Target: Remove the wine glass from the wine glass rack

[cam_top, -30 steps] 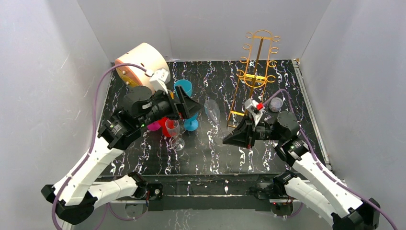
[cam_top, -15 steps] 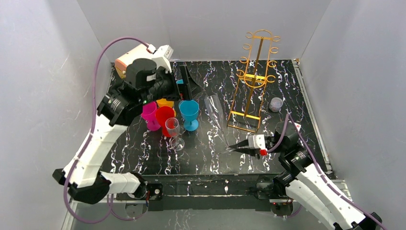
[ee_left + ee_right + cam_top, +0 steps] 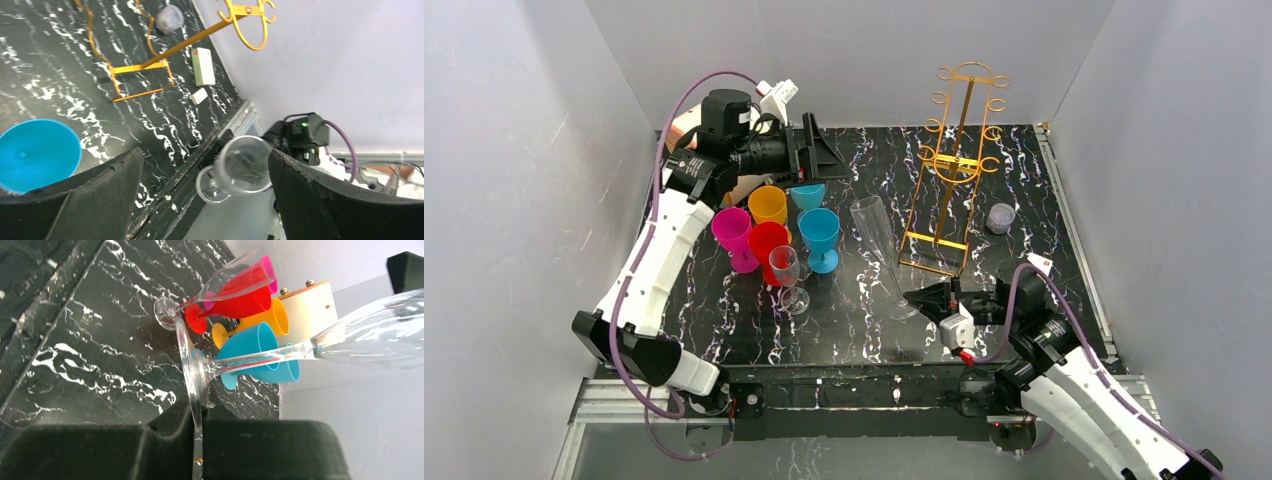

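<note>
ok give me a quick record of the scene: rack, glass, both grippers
wine glass rack: gold, upright, hooks bare
wine glass: tall, clear, off the rack, tilted, left of the rack's base
right gripper: shut on the glass's foot
left gripper: open, empty, raised at back left
other: coloured cups clustered at left

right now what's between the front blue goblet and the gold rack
In the top view, one tall clear flute tilts between the front blue goblet and the rack, its foot pinched in the right gripper.
</note>
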Available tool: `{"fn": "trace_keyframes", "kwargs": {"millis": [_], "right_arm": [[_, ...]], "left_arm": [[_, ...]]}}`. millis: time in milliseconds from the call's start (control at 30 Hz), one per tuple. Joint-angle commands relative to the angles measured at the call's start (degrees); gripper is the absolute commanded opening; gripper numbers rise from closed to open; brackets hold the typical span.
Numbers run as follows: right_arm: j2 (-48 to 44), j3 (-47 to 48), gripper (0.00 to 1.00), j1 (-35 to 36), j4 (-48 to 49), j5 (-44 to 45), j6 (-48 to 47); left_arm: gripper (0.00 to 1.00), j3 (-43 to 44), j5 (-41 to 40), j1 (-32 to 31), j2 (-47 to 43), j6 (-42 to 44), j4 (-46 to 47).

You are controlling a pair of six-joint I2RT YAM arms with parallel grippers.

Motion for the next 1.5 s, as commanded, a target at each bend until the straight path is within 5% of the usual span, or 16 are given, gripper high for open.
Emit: {"fn": "trace_keyframes", "kwargs": {"millis": [0, 533, 833, 1167, 1467], "right_arm": [[1.7, 3.0, 0.01, 0.3, -0.7, 1.8, -9.3], [6.2, 5.9, 0.01, 0.4, -1.6, 4.8, -20.9], [6.8, 7.4, 0.01, 0.4, -6.1, 8.7, -24.8], [8.5, 8.9, 0.01, 0.8, -6.3, 8.9, -26.7], [8.1, 9.0, 0.01, 0.8, -7.6, 9.4, -26.7]], "left_arm": [[0.91, -1.3, 11.1, 0.0, -0.7, -1.8, 4.1], [0.6, -8.3, 13.1, -2.7, -0.3, -1.3, 4.3], [0.39, -5.4, 11.0, -4.6, 0.9, 10.8, -8.4], [0.38, -2.0, 9.1, -11.0, 2.9, 20.5, -17.0], [0.18, -1.3, 5.8, -11.5, 2.3, 21.0, -18.6]]}}
